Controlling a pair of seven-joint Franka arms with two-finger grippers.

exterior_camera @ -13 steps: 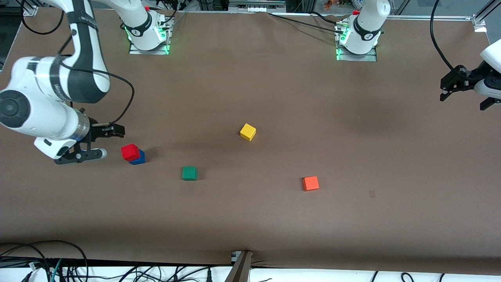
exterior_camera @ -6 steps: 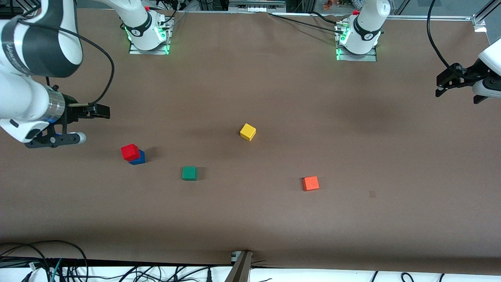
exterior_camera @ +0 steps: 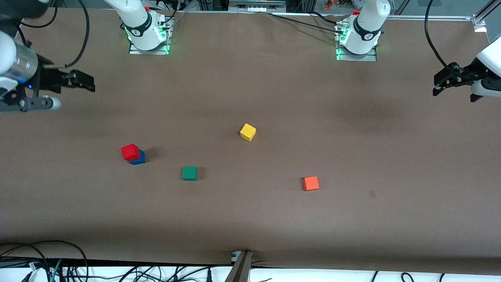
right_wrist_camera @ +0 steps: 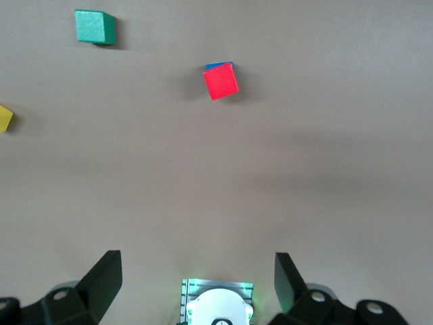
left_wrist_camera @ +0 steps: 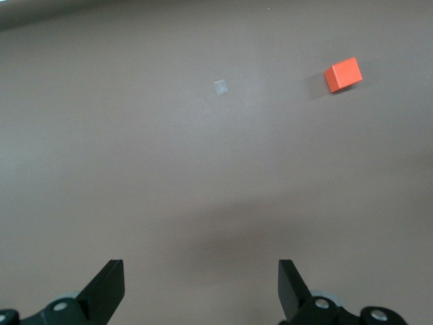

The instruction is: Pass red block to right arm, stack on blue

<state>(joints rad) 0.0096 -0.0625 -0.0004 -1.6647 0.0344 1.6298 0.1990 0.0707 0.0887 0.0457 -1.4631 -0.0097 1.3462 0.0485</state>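
Observation:
The red block [exterior_camera: 130,151] sits on the blue block [exterior_camera: 139,158], slightly askew, toward the right arm's end of the table. In the right wrist view the red block [right_wrist_camera: 220,82] covers nearly all of the blue block [right_wrist_camera: 218,65]. My right gripper [exterior_camera: 87,81] is open and empty, up in the air over bare table at the right arm's end, well apart from the stack; its fingers [right_wrist_camera: 103,281] stand wide apart. My left gripper [exterior_camera: 437,84] is open and empty over the left arm's end of the table, with its fingers [left_wrist_camera: 108,288] spread.
A green cube [exterior_camera: 189,173] lies beside the stack toward the middle. A yellow cube [exterior_camera: 247,132] lies at the middle. An orange-red cube [exterior_camera: 310,183] lies toward the left arm's end and also shows in the left wrist view [left_wrist_camera: 343,74]. The right arm's base [right_wrist_camera: 218,306] shows in the right wrist view.
My right gripper has drawn away from the red-on-blue stack, rising toward the table's edge at the right arm's end. The left gripper shifted slightly. The blocks have not moved.

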